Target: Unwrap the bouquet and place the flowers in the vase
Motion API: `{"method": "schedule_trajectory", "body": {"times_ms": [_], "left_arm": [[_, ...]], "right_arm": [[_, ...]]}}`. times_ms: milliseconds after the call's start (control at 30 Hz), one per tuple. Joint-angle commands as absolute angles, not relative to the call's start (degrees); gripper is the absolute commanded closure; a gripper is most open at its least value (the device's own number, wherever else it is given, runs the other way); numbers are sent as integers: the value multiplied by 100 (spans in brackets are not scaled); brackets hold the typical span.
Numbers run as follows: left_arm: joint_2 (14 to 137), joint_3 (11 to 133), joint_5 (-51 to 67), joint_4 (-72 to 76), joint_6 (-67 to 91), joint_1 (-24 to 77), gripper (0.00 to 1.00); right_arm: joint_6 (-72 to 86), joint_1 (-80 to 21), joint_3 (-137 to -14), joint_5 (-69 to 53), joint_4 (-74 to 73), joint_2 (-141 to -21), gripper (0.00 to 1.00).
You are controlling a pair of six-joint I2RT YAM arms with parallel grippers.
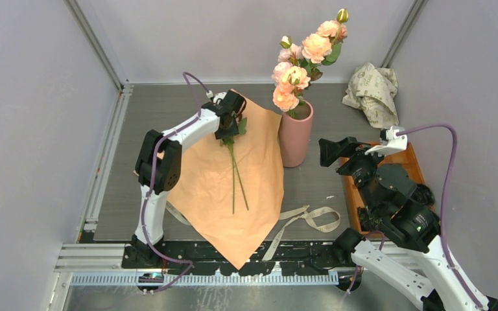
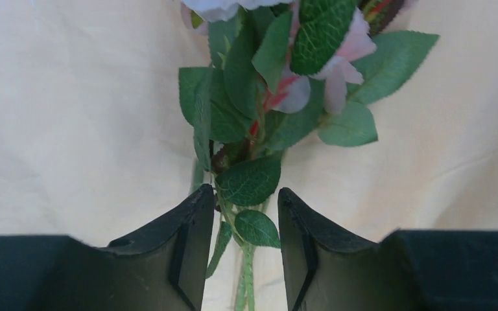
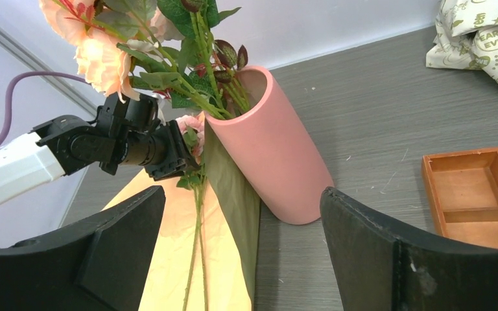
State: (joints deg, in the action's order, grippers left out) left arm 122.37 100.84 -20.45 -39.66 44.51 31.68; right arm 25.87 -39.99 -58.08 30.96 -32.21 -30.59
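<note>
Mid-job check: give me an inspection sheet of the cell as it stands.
Surface: grey table, wrap spread open on it.
Job's things: two stems lie on the wrap; other flowers stand in the vase.
Clutter: crumpled paper far right; ribbon near front edge; tray at right.
Claws: left claw open, astride the stems; right claw open, empty, facing the vase.
Cables: left cable, right cable; no snag seen.
Surroundings: grey walls; nothing seen.
</note>
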Motion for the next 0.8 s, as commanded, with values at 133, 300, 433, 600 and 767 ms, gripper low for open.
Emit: {"method": "schedule_trajectory", "body": {"times_ms": [133, 300, 433, 600, 767], "left_arm": [[12497, 10384, -2109, -4109, 4364, 2907, 61], [12658, 10468, -2044, -4081, 4284, 2848, 67], [12745, 10629, -1980, -4221, 4217, 2822, 85], [12385, 10511, -1951, -4226, 4138, 2812, 97], [11572, 10316, -2013, -4124, 3977, 2812, 98]], "right_arm": [[2590, -4013, -5753, 3173, -3018, -3054, 5], [2606, -4014, -5748, 3163, -3015, -3085, 5], [2619, -4016, -5748, 3211, -3032, -3070, 5], [2621, -4017, -5728, 3225, -3033, -3083, 5], [2632, -4017, -5712, 3187, -3006, -3152, 5]]}}
